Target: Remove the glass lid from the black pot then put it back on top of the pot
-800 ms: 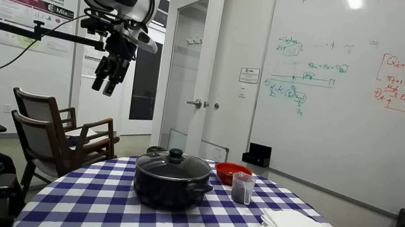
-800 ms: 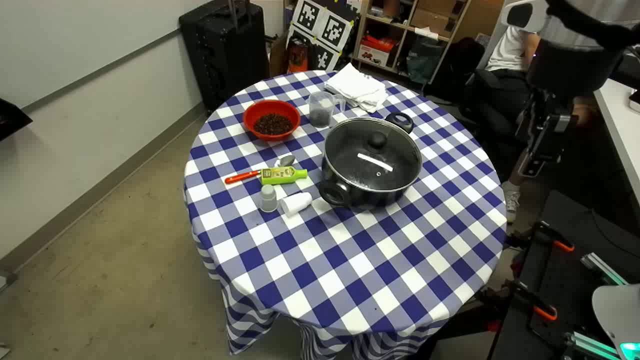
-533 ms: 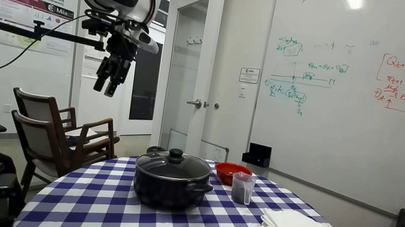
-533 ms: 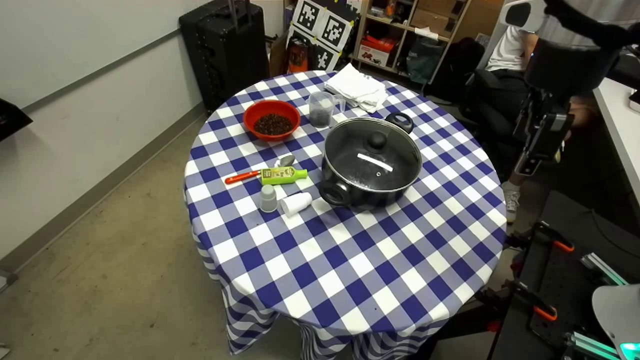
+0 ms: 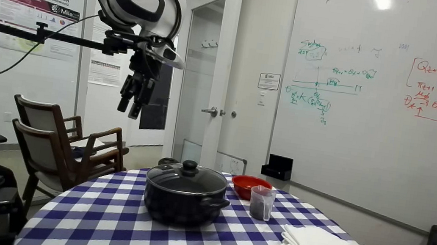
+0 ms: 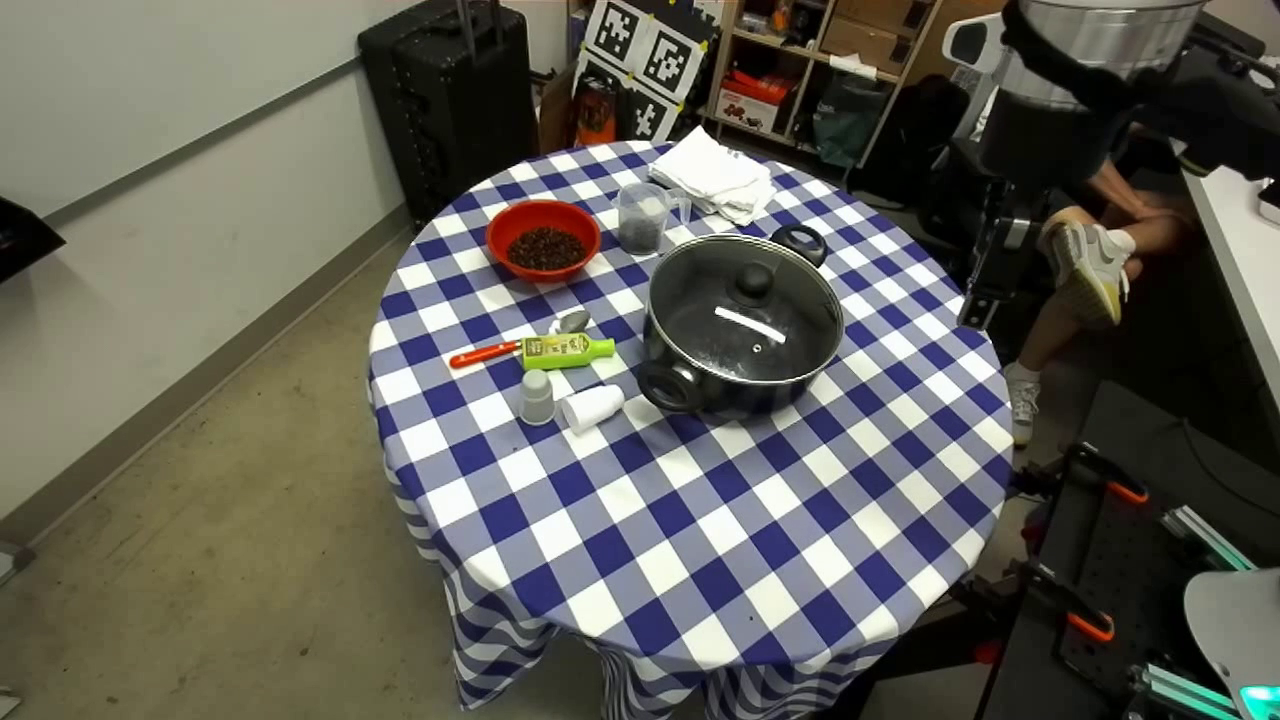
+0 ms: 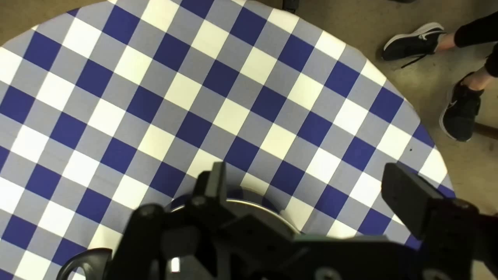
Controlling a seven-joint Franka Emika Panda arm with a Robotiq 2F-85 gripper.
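Note:
The glass lid (image 5: 170, 179) rests on the black pot (image 5: 180, 209) with its dark knob up, on the checked tablecloth. In an exterior view, the lid (image 6: 700, 300) covers the whole top of the pot (image 6: 740, 395). My gripper (image 5: 128, 110) hangs in the air, higher than the pot and apart from it. It also shows in an exterior view (image 6: 978, 312) beyond the table's edge side of the pot. In the wrist view, the gripper (image 7: 305, 171) has its fingers wide apart with nothing between them. Part of the lid's rim (image 7: 255, 212) and a pot handle (image 7: 93, 260) show; the knob is hidden there.
A red bowl (image 6: 505, 245), a clear measuring cup (image 6: 640, 225) and white towels (image 6: 710, 175) stand near the pot. A green bottle (image 6: 565, 351), a red-handled spoon (image 6: 485, 354), a white cup (image 6: 593, 407) and a small shaker (image 6: 537, 397) lie close to one pot handle.
My gripper has moved through the air toward the table and the pot, and slightly lower in an exterior view. The lid and pot have not moved. A seated person's hands have come up.

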